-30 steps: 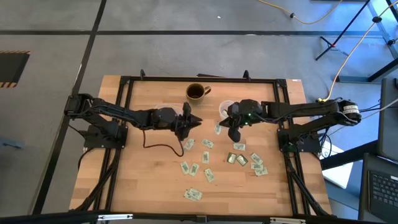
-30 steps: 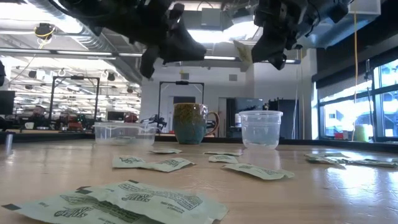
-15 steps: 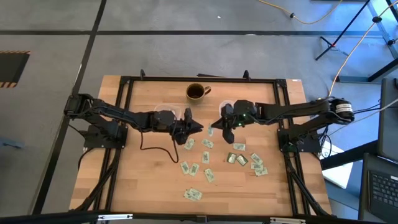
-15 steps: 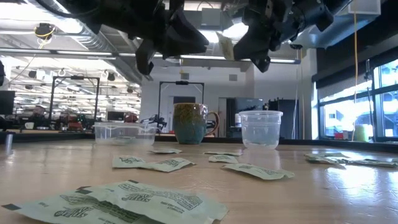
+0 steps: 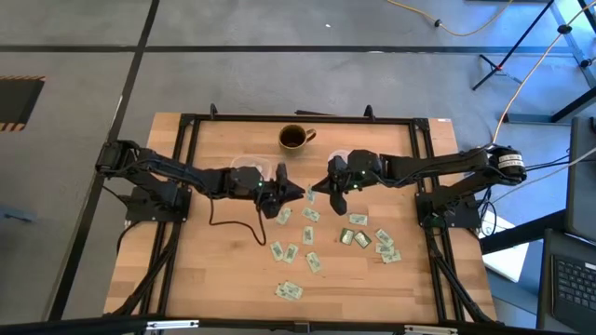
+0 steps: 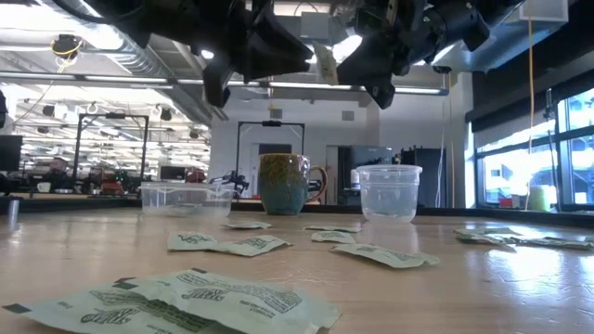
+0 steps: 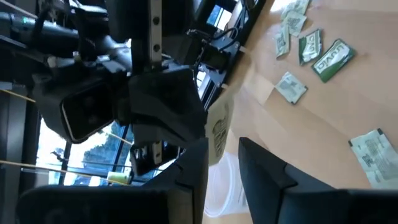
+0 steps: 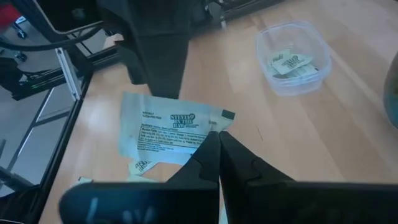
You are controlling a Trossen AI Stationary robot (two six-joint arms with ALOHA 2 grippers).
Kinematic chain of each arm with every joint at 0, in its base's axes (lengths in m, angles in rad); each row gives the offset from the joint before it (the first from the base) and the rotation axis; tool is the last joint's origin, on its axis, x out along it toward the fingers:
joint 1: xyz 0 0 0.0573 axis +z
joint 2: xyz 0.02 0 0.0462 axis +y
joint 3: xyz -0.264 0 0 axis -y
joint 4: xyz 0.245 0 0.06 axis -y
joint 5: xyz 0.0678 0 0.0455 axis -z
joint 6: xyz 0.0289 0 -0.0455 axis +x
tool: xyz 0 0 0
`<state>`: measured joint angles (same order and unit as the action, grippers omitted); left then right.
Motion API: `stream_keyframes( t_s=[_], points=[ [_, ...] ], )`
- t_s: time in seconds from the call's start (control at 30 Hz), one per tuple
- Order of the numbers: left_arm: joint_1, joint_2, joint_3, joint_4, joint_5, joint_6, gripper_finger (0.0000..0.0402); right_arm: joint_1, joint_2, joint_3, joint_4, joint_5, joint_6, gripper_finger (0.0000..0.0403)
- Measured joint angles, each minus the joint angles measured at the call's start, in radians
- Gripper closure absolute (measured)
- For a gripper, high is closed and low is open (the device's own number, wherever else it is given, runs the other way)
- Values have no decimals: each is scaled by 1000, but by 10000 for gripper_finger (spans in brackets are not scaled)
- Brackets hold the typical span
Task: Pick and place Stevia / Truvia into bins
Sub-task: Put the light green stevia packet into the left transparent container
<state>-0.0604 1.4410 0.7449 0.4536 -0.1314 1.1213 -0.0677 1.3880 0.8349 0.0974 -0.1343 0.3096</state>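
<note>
My right gripper (image 5: 318,190) is shut on one pale Stevia sachet (image 8: 168,129) and holds it in the air over the table's middle. My left gripper (image 5: 298,193) faces it, open, with its fingertips close by the sachet's free end (image 7: 217,127). In the low view the sachet (image 6: 323,65) hangs between the two grippers. The clear tub (image 8: 292,56) holds a few sachets and lies partly under the left arm. The round cup (image 6: 388,192) stands by the right arm. Several sachets (image 5: 309,236) lie flat on the wood. My right gripper pinches the sachet between its two fingertips at one short end, near a corner (image 8: 210,127). The sachet is lifted clear of the table and sticks out past the fingertips toward the left gripper. My left gripper stands close by the free end; whether it touches, I cannot tell.
A dark mug with a handle (image 5: 295,138) stands near the table's far edge, between tub and cup. Loose sachets (image 6: 223,243) are scattered over the table's middle and right, with a pair near the near edge (image 5: 289,291). Bare wood lies on the near left.
My right gripper has carried the sachet toward the table's left and a little up, away from the cup, until it is close by the left gripper. The left gripper has shifted slightly toward the near edge, and the gap between the two has narrowed.
</note>
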Motion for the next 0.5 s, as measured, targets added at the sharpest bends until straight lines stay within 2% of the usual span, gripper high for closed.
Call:
stream_keyframes(
  t_s=[0.5],
  points=[
    [-18, 0, 22, 0, 19, 4, 318, 2, 0, 0, 6, 0, 2, 403]
  ],
)
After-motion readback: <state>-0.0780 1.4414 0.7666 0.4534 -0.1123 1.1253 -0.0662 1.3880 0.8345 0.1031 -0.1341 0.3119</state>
